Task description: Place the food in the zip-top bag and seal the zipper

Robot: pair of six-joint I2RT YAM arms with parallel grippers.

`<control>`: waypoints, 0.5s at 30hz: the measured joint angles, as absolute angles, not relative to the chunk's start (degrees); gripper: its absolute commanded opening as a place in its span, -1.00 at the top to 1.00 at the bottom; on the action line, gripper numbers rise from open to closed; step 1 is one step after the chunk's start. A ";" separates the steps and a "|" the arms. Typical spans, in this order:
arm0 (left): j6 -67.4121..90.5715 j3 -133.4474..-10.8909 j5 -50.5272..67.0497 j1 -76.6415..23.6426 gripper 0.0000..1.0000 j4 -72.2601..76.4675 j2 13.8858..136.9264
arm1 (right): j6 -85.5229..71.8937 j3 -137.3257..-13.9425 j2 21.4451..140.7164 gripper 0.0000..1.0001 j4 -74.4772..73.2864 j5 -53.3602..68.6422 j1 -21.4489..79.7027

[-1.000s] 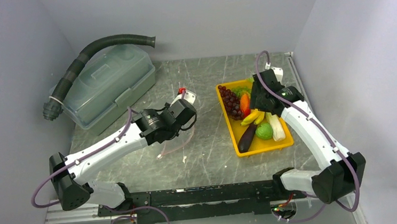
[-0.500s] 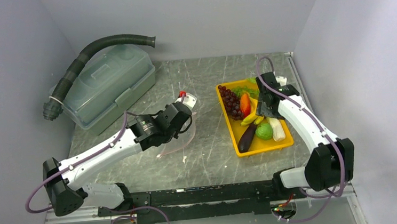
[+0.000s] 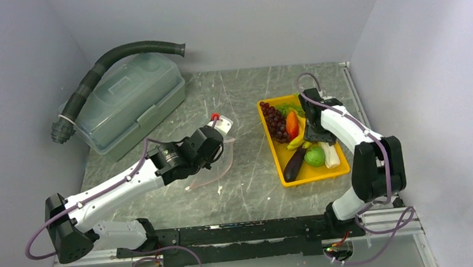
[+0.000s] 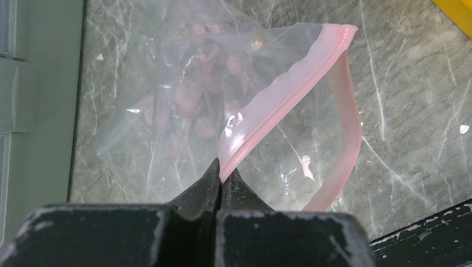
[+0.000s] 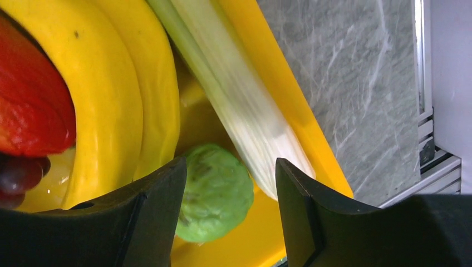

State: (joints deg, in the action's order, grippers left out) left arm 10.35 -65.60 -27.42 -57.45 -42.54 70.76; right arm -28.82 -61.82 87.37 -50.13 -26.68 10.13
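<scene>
The clear zip-top bag lies on the marble table, its pink zipper lifted and the mouth gaping. My left gripper is shut on the middle of one side of the bag's mouth; it also shows in the top view. The food lies in the yellow tray: grapes, pepper, bananas, eggplant, round green vegetable, celery, leafy greens. My right gripper is open and empty, low over the tray, with the green vegetable and celery between its fingers.
A large translucent lidded tub with a black corrugated hose stands at the back left. A small white piece with a red tip is part of my left wrist. The right wall is close to the tray.
My right arm has folded in and lowered its gripper onto the tray. My left arm has drawn back a little toward the near left, still pinching the zipper.
</scene>
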 measured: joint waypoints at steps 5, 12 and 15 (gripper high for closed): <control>10.35 -64.82 -27.29 -57.45 1.00 -42.50 69.56 | -28.05 -63.37 91.07 -0.18 -48.34 -28.56 9.67; 10.37 -64.75 -27.38 -57.45 1.00 -42.46 69.45 | -26.52 -65.89 95.37 -0.12 -45.84 -30.72 9.39; 10.37 -64.62 -27.40 -57.45 1.00 -42.46 69.45 | -25.96 -66.19 97.14 -0.11 -44.80 -31.75 9.32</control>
State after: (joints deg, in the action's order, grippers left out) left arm 10.37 -64.62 -27.40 -57.45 -42.46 69.45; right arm -25.96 -66.19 97.14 -44.80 -31.75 9.32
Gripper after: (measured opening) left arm 0.013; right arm 0.562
